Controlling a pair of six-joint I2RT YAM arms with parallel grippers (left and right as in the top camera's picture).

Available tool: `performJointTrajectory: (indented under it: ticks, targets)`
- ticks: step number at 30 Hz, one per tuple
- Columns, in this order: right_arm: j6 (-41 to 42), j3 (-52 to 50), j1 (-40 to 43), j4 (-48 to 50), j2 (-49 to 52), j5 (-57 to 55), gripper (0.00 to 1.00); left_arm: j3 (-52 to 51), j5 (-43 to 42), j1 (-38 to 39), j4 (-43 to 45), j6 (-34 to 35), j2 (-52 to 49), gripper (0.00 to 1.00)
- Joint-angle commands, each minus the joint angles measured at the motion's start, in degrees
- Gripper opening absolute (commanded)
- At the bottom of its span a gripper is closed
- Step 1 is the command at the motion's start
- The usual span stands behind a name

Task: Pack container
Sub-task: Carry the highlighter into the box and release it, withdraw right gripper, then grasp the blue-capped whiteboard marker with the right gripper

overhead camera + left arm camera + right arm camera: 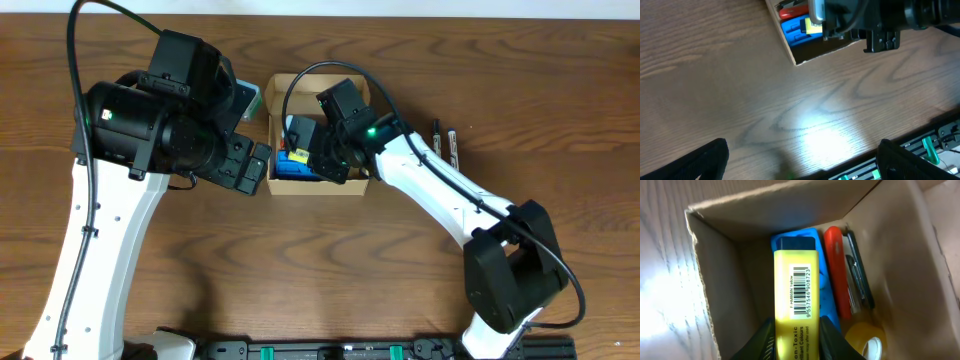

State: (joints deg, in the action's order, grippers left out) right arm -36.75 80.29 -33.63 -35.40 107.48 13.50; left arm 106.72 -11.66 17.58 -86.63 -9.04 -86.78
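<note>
Overhead, right arm (440,185) reaching into container (320,188), right pincer (797,340) clamped on yellow highlighter (795,280), left pincer (805,162) spread apart over table (715,75)

There is one cardboard box (300,188), with one yellow highlighter (796,305), one blue case (823,280), one red tool (836,270) and one roll of tape (867,337) inside; two pens (438,130) (456,148) lie on the tabletop (520,70)

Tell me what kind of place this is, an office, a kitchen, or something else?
Probably a robot lab bench, not a home: a metal mounting rail edges the wood-grain table, and the right gripper holds a yellow highlighter over a cardboard box of stationery.
</note>
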Motion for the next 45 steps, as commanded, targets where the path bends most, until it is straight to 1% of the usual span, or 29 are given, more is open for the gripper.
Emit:
performJointTrajectory:
  ticks: [1, 5, 8, 9, 10, 12, 13, 14, 17, 20, 22, 28, 34, 39, 42, 45]
  targets:
    - [-3.9, 0.1, -0.2, -0.4, 1.8, 0.2, 0.15, 0.3, -0.2, 0.1, -0.1, -0.6, 0.3, 0.95]
    - [-6.4, 0.1, -0.2, -1.2, 2.1, 0.2, 0.15, 0.3, -0.2, 0.1, -0.1, -0.6, 0.3, 0.95]
    - [-6.9, 0.1, -0.2, -1.4, 2.1, 0.0, 0.17, 0.3, -0.2, 0.1, -0.1, -0.6, 0.3, 0.95]
    - [-6.9, 0.1, -0.2, -1.4, 2.1, 0.0, 0.24, 0.3, -0.2, 0.1, -0.1, -0.6, 0.3, 0.95]
    - [-6.9, 0.1, -0.2, -1.3, 2.1, 0.0, 0.26, 0.3, -0.2, 0.1, -0.1, -0.6, 0.3, 0.95]
    - [-6.8, 0.1, -0.2, -1.2, 2.0, 0.0, 0.39, 0.3, -0.2, 0.1, -0.1, -0.6, 0.3, 0.95]
    - [-6.6, 0.3, -0.2, -1.3, 2.0, 0.0, 0.42, 0.3, -0.2, 0.1, -0.1, -0.6, 0.3, 0.95]
    - [-5.4, 0.7, -0.2, -1.3, 1.9, 0.0, 0.51, 0.3, -0.2, 0.1, -0.1, -0.6, 0.3, 0.95]
    - [-3.5, 2.2, -0.1, -2.0, 1.0, 0.0, 0.59, 0.3, -0.2, 0.1, -0.1, -0.6, 0.3, 0.95]
    - [-2.8, 4.3, 0.4, -3.3, -0.9, -0.2, 0.59, 0.3, -0.2, 0.1, -0.1, -0.6, 0.3, 0.95]
    - [-0.4, 5.7, 1.1, -4.1, -2.4, -1.3, 0.60, 0.3, -0.2, 0.1, -0.1, -0.6, 0.3, 0.95]
    - [12.5, 8.0, 5.3, -6.9, -8.9, -10.4, 0.61, 0.3, -0.2, 0.1, -0.1, -0.6, 0.3, 0.95]
    - [24.8, 8.0, 14.4, -11.7, -16.8, -11.2, 0.61, 0.3, -0.2, 0.1, -0.1, -0.6, 0.3, 0.95]
    - [31.6, 8.0, 22.4, -17.6, -18.7, -14.0, 0.61, 0.3, -0.2, 0.1, -0.1, -0.6, 0.3, 0.95]
    - [34.5, 6.7, 26.5, -19.6, -18.0, -14.1, 0.61, 0.3, -0.2, 0.1, -0.1, -0.6, 0.3, 0.95]
    - [34.6, 3.7, 29.4, -18.6, -17.2, -14.1, 0.60, 0.3, -0.2, 0.1, -0.1, -0.6, 0.3, 0.95]
